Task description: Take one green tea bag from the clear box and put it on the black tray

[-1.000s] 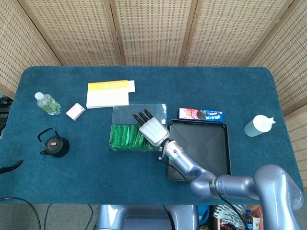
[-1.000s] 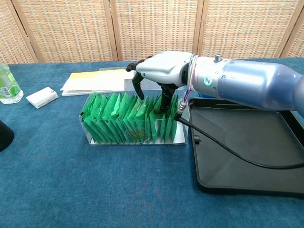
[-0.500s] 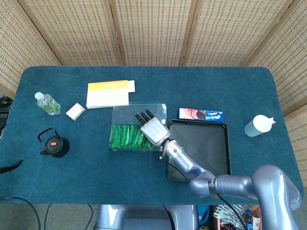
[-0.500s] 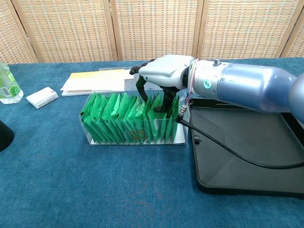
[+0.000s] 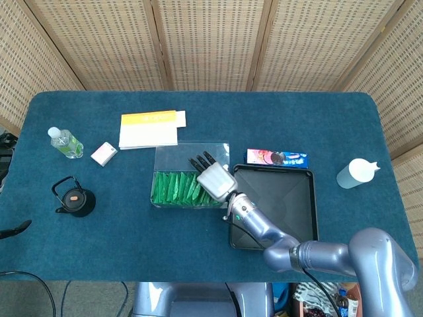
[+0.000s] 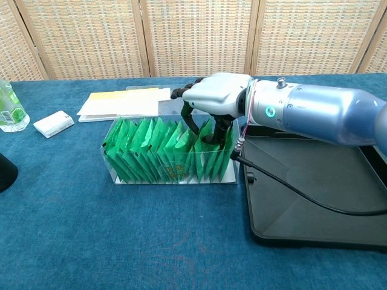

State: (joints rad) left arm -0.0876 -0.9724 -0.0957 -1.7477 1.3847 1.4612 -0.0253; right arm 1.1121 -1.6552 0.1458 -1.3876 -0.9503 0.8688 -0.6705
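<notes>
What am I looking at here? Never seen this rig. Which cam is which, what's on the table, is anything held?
It is a two-armed robot with five-finger hands, steered by a person. The head view looks down on the blue table; the chest view looks across it from low down.

The left hand idles at the left edge of the head view; only the right hand is at work. It reaches into the right end of the clear box, fingers down among the upright green tea bags. Whether it pinches one cannot be told. The black tray beside the box holds nothing visible.

Also on the table: a yellow-and-white booklet, a small white box, a green bottle, a black teapot, a snack pack and a white bottle.
</notes>
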